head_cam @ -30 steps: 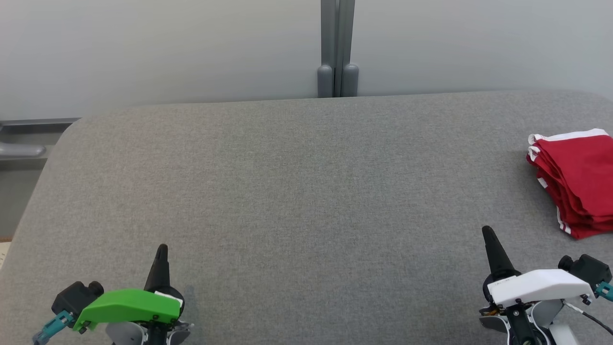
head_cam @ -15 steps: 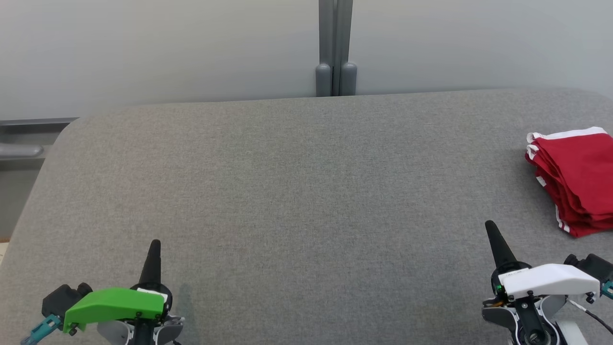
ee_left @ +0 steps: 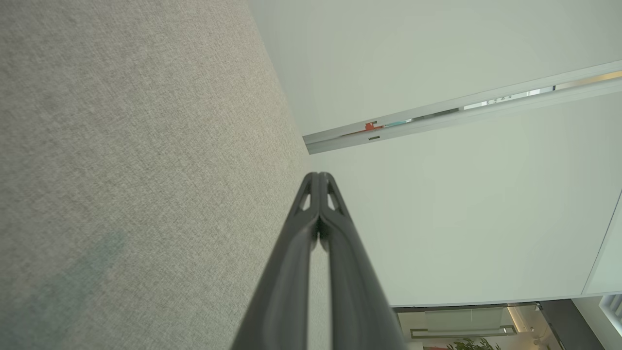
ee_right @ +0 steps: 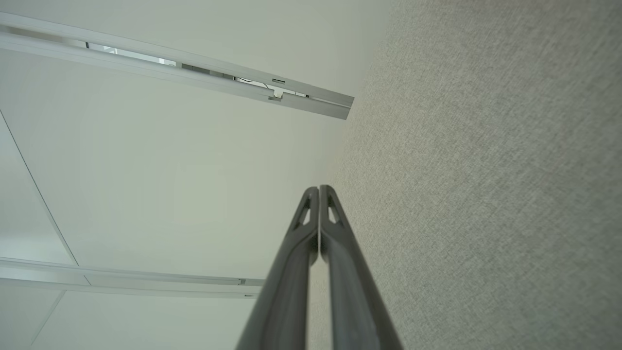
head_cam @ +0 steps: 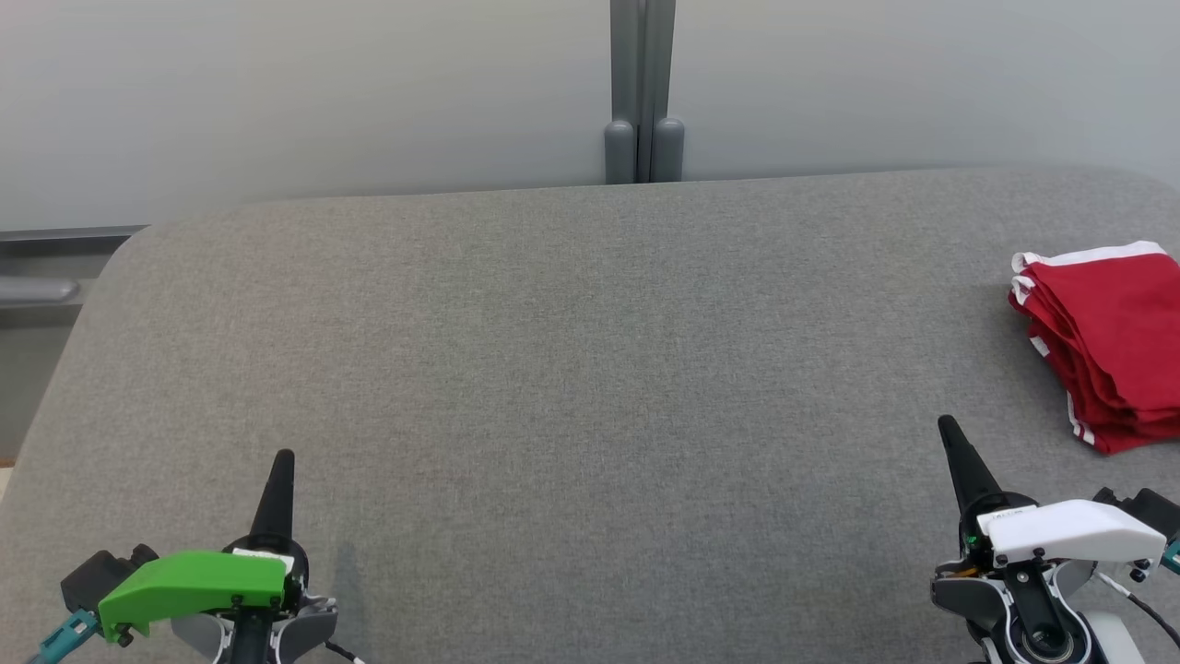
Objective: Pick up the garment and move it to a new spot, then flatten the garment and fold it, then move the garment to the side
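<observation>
**Both hands shut and empty, red garment folded at the right edge**

At 7 o'clock in the head view, the left hand [head_cam: 282,459], with a green plastic cover and two long dark fingers, sits above the near part of the grey woven-fabric tabletop [head_cam: 572,350]. Its fingers are pressed together tip to tip, gripping nothing, and point toward 12 o'clock. The left wrist view shows the same closed pair against the fabric and a pale wall [ee_left: 461,204].

At 12 o'clock a grey vertical metal post [head_cam: 643,92] rises behind the tabletop's far edge.

At 5 o'clock the right hand [head_cam: 947,426], under a white plastic cover, also has its fingers closed flat against each other and holds nothing. Its tips lean slightly toward 11 o'clock.

At 3 o'clock the folded red cloth garment with white trim [head_cam: 1115,341] lies in a layered stack on the tabletop. It is partly cut off by the picture's border and lies well apart from the right hand, toward 1 o'clock from it.
</observation>
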Controlling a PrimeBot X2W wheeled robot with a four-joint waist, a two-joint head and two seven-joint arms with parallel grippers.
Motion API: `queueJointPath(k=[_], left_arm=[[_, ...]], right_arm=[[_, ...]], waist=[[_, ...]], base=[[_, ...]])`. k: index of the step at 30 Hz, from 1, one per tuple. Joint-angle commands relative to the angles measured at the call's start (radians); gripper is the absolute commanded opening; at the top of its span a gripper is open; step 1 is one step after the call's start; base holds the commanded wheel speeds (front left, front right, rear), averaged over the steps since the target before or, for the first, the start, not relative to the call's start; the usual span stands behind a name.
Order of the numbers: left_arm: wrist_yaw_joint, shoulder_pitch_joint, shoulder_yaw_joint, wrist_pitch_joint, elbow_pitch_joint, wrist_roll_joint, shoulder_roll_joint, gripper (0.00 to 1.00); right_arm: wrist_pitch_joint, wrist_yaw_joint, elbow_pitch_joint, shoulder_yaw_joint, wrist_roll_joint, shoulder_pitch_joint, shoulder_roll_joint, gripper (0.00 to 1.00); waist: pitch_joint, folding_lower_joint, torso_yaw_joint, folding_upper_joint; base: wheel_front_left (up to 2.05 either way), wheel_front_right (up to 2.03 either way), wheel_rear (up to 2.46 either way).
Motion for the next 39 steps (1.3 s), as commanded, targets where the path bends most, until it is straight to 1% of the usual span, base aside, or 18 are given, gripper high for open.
queueJointPath(k=[1, 39], left_arm=[[-0.009, -0.025, 0.01, 0.006, -0.008, -0.019, 0.002, 0.0], [-0.064, -0.033, 0.099, 0.079, -0.025, -0.251, -0.009, 0.0]], right_arm=[[0.006, 0.0, -0.002, -0.006, 0.024, -0.02, -0.004, 0.0], [0.07, 0.0, 0.006, -0.044, 0.292, -0.045, 0.0, 0.0]], waist=[[0.0, 0.0, 0.0, 0.0], [0.009, 0.0, -0.012, 0.0]], base=[[0.0, 0.0, 0.0], [0.0, 0.0, 0.0]])
